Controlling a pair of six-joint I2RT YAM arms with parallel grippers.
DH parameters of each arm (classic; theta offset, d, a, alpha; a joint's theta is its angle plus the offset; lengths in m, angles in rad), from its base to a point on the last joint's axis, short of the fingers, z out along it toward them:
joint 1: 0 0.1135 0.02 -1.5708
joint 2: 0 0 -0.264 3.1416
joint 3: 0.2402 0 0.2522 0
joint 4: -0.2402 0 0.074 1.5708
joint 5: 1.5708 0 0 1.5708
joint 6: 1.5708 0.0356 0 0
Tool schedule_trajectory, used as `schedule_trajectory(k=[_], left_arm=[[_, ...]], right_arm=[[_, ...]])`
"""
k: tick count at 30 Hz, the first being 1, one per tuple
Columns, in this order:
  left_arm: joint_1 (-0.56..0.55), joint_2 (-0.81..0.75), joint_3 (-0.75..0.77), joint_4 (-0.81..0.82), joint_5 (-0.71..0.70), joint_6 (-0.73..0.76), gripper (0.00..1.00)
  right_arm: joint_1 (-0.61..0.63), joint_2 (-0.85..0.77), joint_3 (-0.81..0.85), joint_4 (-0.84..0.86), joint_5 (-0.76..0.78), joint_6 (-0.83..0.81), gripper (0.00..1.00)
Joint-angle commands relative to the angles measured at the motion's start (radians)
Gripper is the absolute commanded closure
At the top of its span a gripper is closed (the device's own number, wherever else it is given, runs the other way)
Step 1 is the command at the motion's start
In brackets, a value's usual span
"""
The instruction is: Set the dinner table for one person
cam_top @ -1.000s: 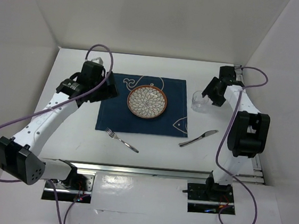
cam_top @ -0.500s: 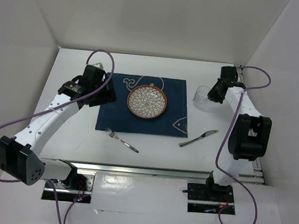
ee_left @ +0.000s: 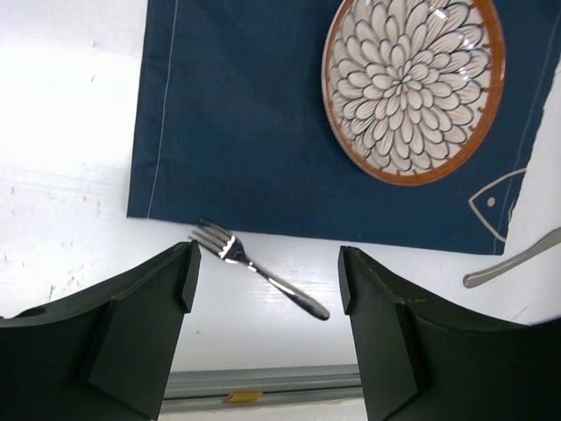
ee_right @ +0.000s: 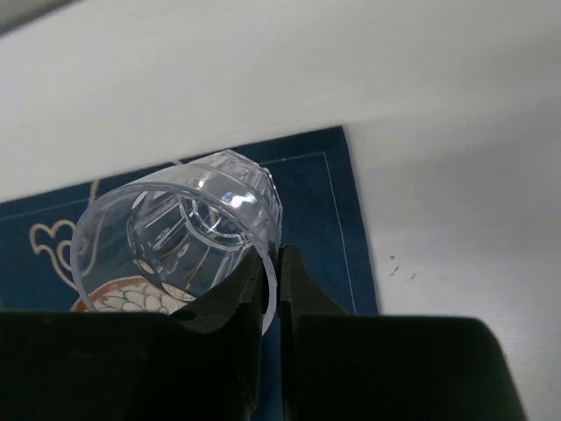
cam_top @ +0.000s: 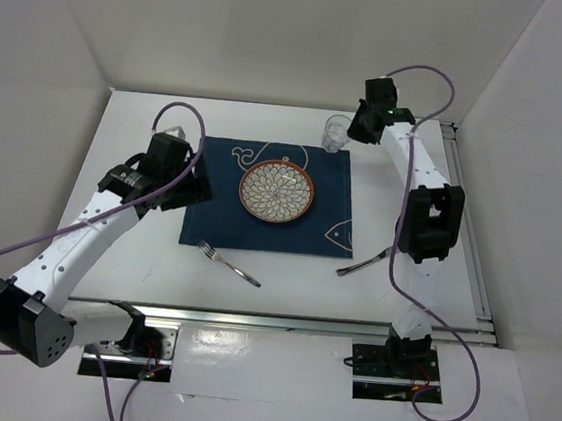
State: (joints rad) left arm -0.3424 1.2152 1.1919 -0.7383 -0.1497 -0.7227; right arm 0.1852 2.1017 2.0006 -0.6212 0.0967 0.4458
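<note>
I get bright, even overhead light, soft shadows on the dinner table (cam_top: 295, 272), glare on the near metal rail (cam_top: 242, 342), and a blurry right wrist view.

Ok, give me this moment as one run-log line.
right jaws: shut on glass rim, glass tilted at placemat far-right corner | left jaws: open, empty, above fork | plate on placemat | knife on dinner table
</note>
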Motion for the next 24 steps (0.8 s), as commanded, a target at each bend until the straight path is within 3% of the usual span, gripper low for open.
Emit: schedule_trajectory(k=[1, 22, 24], left_arm=[[-0.007, -0.077, -0.057, -0.01, -0.031, -0.055, 0.19], [-0.017, -0.102, -0.106, -0.048, -0.045, -0.089, 0.19], [-0.043, -0.092, -0.097, -0.073, -0.063, -0.104, 0.19]], right_arm=[[0.02, 0.062, 0.078, -0.066, 0.028, -0.009, 1.0], [0.049, 0.182, 0.087, -0.084, 0.066, 0.001, 1.0], [0.049, 0.182, 0.087, -0.084, 0.054, 0.001, 0.88]])
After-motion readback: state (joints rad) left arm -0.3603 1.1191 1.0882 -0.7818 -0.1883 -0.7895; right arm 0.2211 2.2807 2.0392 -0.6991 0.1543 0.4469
